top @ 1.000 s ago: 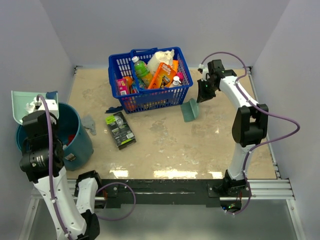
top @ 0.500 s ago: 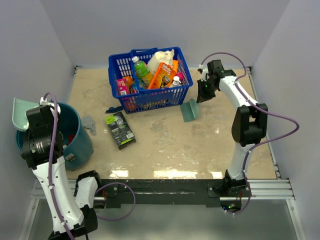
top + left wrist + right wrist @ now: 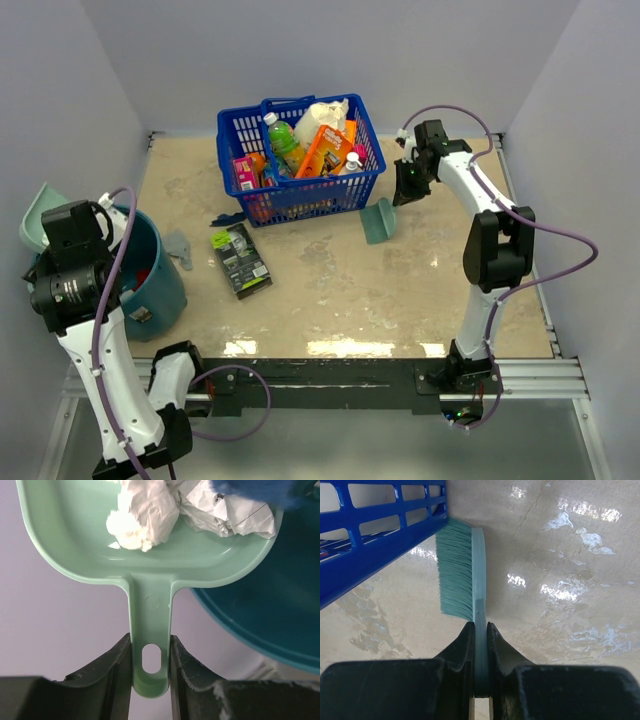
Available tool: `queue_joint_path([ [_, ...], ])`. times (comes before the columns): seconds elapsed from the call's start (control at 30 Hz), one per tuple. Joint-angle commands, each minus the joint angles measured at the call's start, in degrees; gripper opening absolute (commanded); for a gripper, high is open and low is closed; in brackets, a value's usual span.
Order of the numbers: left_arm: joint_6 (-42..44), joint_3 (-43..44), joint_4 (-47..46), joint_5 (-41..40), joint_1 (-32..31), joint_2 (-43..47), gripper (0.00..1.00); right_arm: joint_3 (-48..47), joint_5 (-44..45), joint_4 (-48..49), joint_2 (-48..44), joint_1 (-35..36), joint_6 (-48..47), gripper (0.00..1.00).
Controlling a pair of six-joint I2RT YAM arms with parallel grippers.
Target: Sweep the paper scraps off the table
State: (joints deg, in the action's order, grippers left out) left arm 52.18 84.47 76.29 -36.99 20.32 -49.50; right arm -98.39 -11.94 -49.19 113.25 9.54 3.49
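Your left gripper is clenched on the handle of the mint dustpan. White and blue paper scraps lie in the pan just ahead of its fingers, to the left of the teal bucket. Your right gripper grasps the brush, its bristles out ahead, just beside the blue basket on the bench.

Bright, even light is coming from overhead. White glare is glinting on the counter along its front edge and across the right wrist view. Shadows are falling soft and faint. Both wrist views are going dark and slightly soft along their bottom edges.
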Motion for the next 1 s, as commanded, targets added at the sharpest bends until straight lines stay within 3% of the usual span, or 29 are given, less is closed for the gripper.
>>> queue_joint_path([
  [0.0, 15.56, 2.46, -0.88, -3.26, 0.51, 0.01, 0.0, 1.36, 3.6, -2.14, 2.76, 0.3, -0.85, 0.0],
  [0.33, 43.14, 0.78, -0.79, -6.25, 0.69, 1.51, 0.0, 1.18, 2.89, -1.35, 2.41, 0.39, -0.15, 0.0],
  [0.43, 47.39, 0.35, -0.79, -6.95, 0.6, 1.16, 0.0, 1.62, 2.8, -0.91, 1.98, 0.39, -0.15, 0.0],
  [0.63, 40.47, 5.43, -0.88, -7.22, 0.6, -2.88, 0.0, 3.38, 2.28, -0.38, -0.83, 0.3, -0.15, 0.0],
  [0.97, 30.7, 12.3, -0.88, 4.73, 0.69, -5.34, 0.0, 5.66, -0.79, -0.91, -7.25, 0.39, -2.51, 0.0],
])
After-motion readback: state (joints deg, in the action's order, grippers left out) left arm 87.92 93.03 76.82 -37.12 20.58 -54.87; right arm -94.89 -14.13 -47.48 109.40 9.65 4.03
